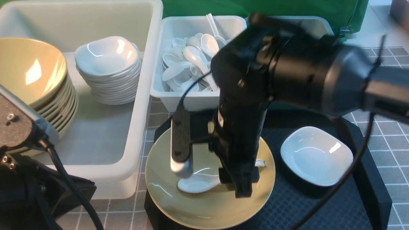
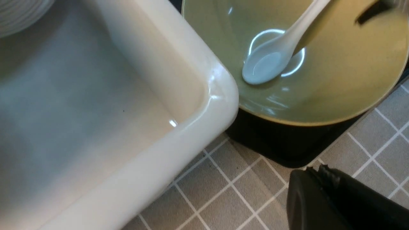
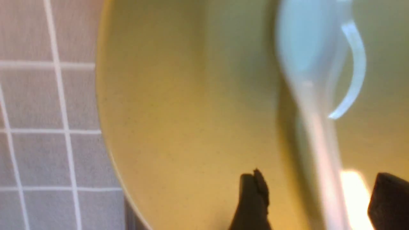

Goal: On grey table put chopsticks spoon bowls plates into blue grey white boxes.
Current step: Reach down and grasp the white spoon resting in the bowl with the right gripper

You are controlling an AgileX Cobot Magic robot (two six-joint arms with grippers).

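glossy white spoon | round, smooth yellow bowl | ribbed black tray

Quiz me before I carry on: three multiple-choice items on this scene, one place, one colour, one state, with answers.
1. Where does the loose spoon lie?
A) in the small white bowl
B) in the large bowl on the black tray
C) on the cloth

2. What colour is that large bowl?
A) yellowish
B) blue
C) red

3. How is the right gripper?
A) shut on the spoon
B) shut, empty
C) open around the handle

1 B: the spoon rests inside the large bowl.
2 A: its inside shows yellowish.
3 C: the right gripper's fingers stand apart, the handle between them.
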